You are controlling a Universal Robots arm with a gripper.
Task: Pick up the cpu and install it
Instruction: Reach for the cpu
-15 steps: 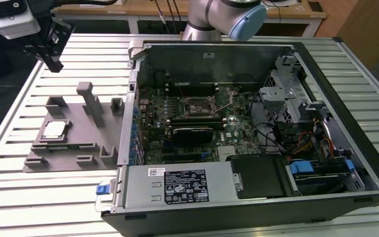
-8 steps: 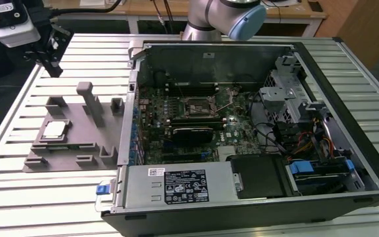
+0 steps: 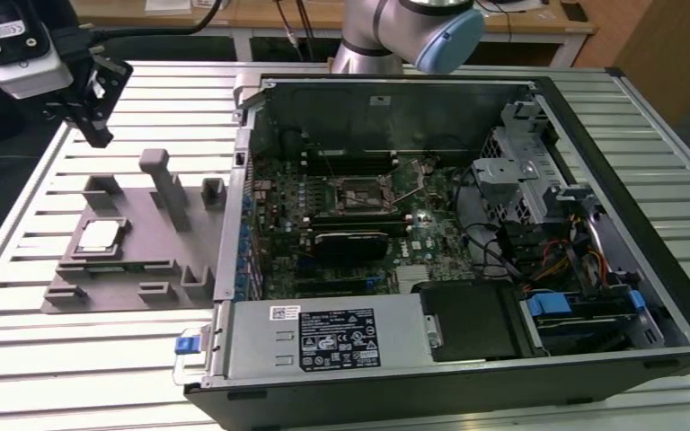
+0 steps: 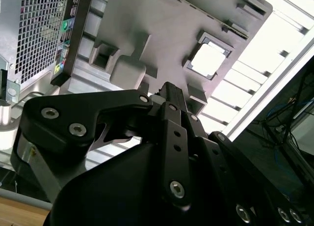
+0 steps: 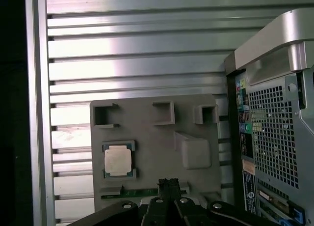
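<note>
Cpu (image 5: pixel 117 159) lies untouched in its grey fixture (image 5: pixel 147 142) on the tabletop (image 5: pixel 122 64); not picked, not installed. End effector (image 5: pixel 168 183) hovers above, closed and empty.

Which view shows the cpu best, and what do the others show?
The first wrist view: it looks almost straight down on the cpu, its whole square top seated in a pocket of the grey fixture. The second wrist view shows the cpu slanted and glaring white; the exterior view shows it obliquely.
</note>
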